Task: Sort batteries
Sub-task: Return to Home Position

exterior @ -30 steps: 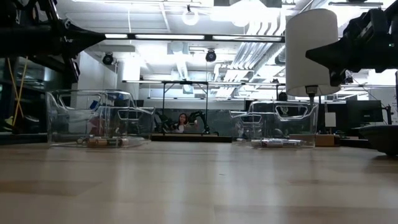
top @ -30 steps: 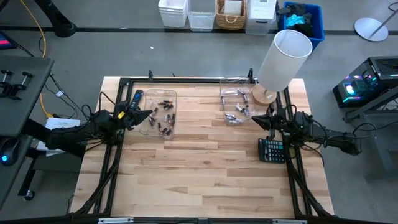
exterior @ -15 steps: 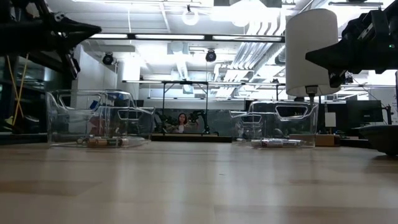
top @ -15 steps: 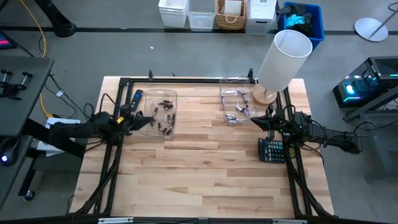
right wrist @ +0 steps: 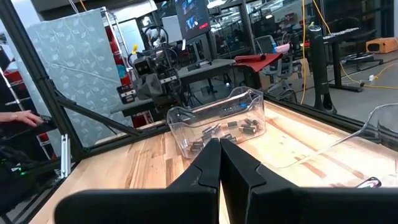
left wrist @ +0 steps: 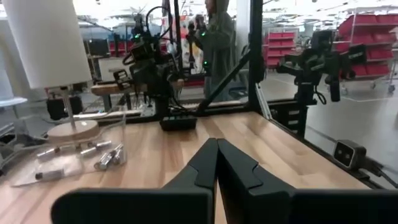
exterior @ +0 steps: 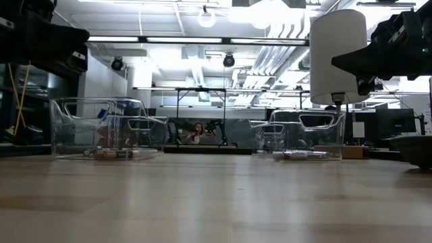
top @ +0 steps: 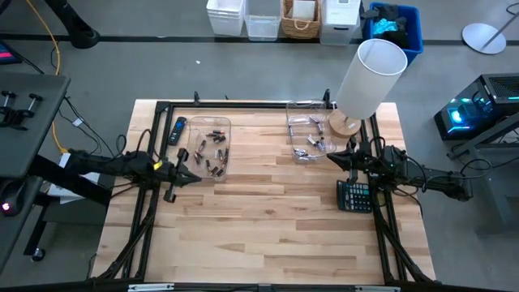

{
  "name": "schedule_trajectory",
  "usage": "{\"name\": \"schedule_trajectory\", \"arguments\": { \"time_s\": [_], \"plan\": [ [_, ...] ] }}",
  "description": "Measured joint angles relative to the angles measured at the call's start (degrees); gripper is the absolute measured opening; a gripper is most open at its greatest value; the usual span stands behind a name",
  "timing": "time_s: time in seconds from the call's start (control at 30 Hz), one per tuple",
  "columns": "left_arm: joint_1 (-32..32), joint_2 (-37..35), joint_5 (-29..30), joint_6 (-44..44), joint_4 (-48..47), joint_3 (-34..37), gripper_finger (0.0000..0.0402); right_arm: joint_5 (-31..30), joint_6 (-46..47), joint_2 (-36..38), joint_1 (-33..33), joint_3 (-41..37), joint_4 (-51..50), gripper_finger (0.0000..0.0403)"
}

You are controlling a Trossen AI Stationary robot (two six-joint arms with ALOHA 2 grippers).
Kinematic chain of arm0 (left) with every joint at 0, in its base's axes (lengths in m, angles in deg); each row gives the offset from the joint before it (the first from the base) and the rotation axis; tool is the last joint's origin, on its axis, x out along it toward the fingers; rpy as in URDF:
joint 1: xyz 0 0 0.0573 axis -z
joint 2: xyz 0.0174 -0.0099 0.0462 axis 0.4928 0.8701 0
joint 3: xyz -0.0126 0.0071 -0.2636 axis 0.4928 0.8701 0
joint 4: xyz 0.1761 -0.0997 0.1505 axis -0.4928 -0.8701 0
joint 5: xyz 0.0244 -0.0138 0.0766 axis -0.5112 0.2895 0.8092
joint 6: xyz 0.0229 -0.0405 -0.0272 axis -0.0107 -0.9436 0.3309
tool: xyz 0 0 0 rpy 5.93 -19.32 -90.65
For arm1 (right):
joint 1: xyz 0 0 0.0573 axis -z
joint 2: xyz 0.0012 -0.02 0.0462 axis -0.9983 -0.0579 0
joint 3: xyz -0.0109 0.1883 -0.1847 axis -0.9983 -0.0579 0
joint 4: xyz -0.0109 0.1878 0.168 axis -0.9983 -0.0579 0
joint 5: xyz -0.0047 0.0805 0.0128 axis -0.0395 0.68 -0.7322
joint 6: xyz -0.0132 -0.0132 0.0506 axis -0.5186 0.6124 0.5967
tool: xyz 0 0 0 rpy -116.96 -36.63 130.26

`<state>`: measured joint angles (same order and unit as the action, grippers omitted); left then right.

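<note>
Left gripper (left wrist: 217, 147), right gripper (right wrist: 219, 144) closed, level

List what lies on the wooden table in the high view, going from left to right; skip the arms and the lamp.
remote → left transparent bin holding dark batteries → right transparent bin holding silvery batteries → calculator

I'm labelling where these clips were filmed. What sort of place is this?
Probably a robotics lab in an open industrial hall: the wooden table sits inside a black metal frame, exposed ducts and pipes run under the ceiling, and red storage racks line the far side.
</note>
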<state>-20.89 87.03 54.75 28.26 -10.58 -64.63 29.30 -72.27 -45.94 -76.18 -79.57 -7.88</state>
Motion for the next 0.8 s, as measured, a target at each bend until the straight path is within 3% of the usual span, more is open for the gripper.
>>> {"name": "schedule_trajectory", "arguments": {
  "time_s": [0.8],
  "plan": [
    [-0.78,0.02,0.11,-0.01,-0.21,0.00,0.0000,-0.01,0.01,0.00,0.00,-0.02,-3.70,0.0000]
  ]
}}
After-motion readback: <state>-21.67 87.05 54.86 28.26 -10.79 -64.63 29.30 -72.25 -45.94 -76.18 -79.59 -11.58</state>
